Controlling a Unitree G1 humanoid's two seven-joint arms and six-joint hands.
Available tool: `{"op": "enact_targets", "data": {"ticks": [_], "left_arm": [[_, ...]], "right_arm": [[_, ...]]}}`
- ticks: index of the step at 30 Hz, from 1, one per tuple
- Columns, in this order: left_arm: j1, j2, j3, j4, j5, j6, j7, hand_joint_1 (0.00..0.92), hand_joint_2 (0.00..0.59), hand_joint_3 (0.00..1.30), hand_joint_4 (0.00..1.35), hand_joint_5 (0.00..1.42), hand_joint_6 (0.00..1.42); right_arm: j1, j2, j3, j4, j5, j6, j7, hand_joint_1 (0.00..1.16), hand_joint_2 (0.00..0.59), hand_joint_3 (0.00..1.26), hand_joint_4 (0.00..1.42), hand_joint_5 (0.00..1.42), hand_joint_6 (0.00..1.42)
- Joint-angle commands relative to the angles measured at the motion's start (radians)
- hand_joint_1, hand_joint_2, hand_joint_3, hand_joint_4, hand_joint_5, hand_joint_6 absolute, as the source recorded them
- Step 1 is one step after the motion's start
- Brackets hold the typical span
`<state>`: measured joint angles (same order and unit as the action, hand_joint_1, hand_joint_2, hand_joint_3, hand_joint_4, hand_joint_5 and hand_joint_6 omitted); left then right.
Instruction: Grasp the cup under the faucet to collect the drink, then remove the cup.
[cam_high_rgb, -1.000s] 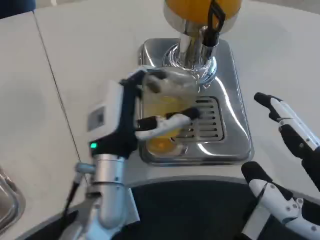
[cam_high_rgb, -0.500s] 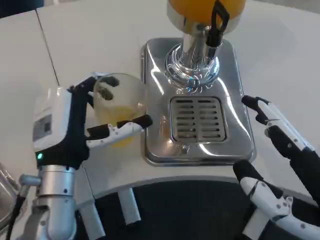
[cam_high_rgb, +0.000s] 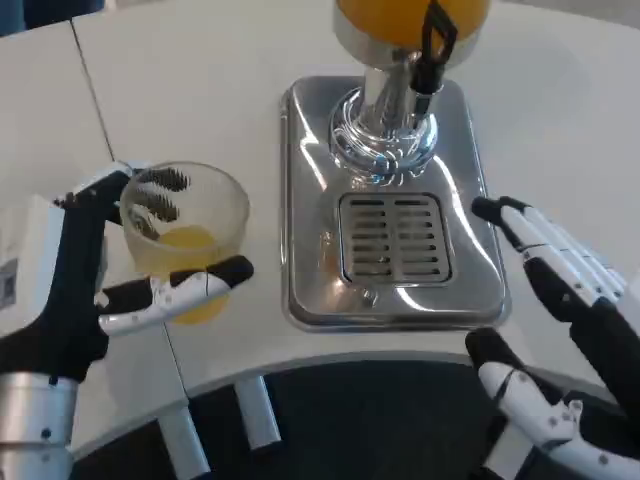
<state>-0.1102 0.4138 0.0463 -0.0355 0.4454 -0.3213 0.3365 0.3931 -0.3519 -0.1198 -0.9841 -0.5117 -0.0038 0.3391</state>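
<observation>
I see my left hand (cam_high_rgb: 90, 290) wrapped around the cup (cam_high_rgb: 185, 235), holding it over the white table (cam_high_rgb: 200, 90), left of the dispenser's steel tray (cam_high_rgb: 390, 300) and clear of the faucet (cam_high_rgb: 385, 110). Orange drink sits in the cup. My right hand (cam_high_rgb: 560, 300) hovers beside the tray, fingers spread, holding nothing.

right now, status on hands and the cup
Left hand grips the cup, orange drink inside, off the drip tray to its left. Right hand open beside the tray. Nothing in the way.
</observation>
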Motion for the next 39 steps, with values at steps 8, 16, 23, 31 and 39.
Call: {"op": "enact_targets", "data": {"ticks": [8,16,23,31,39], "left_arm": [[0.210,-0.034,0.045,-0.287,-0.075,-0.073,-0.128,0.716,0.000,1.15,1.11,1.38,1.42],[0.297,-0.053,0.051,-0.368,-0.032,-0.162,-0.154,0.711,0.000,1.14,1.10,1.38,1.42],[0.380,-0.080,0.032,-0.421,-0.032,-0.225,-0.184,0.710,0.000,1.14,1.10,1.38,1.42],[0.443,-0.101,0.008,-0.458,-0.013,-0.284,-0.212,0.710,0.000,1.14,1.10,1.38,1.42],[0.466,-0.120,0.001,-0.466,-0.006,-0.315,-0.229,0.710,0.000,1.14,1.10,1.38,1.42]], "right_arm": [[0.133,-0.047,-0.092,0.021,-0.120,-0.320,-0.063,0.17,0.570,0.03,0.00,0.00,0.00],[0.258,-0.003,-0.134,0.076,-0.215,-0.527,-0.179,0.16,0.586,0.02,0.00,0.00,0.00],[0.361,0.026,-0.178,0.097,-0.222,-0.665,-0.231,0.14,0.582,0.01,0.00,0.00,0.00],[0.408,0.063,-0.209,0.096,-0.214,-0.734,-0.242,0.14,0.586,0.00,0.00,0.00,0.00],[0.395,0.083,-0.199,0.088,-0.214,-0.734,-0.222,0.14,0.586,0.00,0.00,0.00,0.00]]}}
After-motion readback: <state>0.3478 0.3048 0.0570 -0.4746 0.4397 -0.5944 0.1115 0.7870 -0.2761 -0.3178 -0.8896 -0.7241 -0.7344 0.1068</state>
